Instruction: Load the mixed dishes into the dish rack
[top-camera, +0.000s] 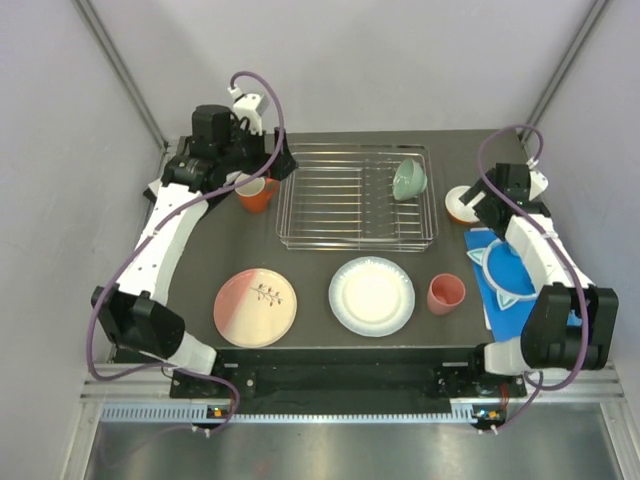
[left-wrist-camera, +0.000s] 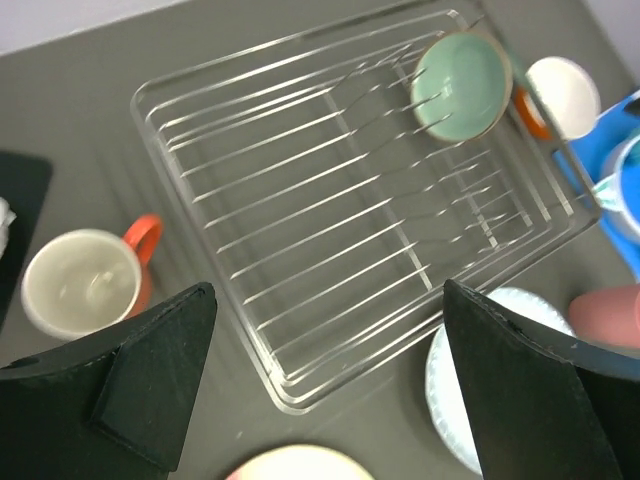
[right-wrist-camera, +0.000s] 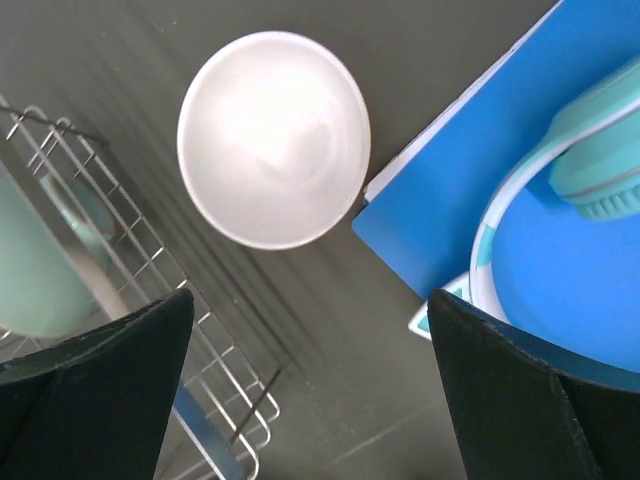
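A: Where is the dish rack (top-camera: 355, 195) sitting?

B: It is lying on the counter (top-camera: 320, 262) at 12 o'clock in the top view. The mint green bowl (top-camera: 409, 179) is leaning on its edge inside it, in the 2 o'clock corner.

A: And the other dishes?

B: The orange handled mug (top-camera: 257, 192) is standing upright at 9 o'clock of the rack, just beside it. The pink-and-cream plate (top-camera: 255, 307) is lying at 7 o'clock, the white plate (top-camera: 372, 295) at 6 o'clock and the salmon-pink cup (top-camera: 445, 294) at 4 o'clock, all apart from the rack.

A: What are the grippers doing?

B: The left gripper (left-wrist-camera: 325, 330) is hanging near the mug and the rack's 9 o'clock side, with its jaws wide apart and holding nothing. The right gripper (right-wrist-camera: 310, 320) is hanging over a small white bowl (right-wrist-camera: 272, 138) at 3 o'clock of the rack. It is also spread wide and holding nothing.
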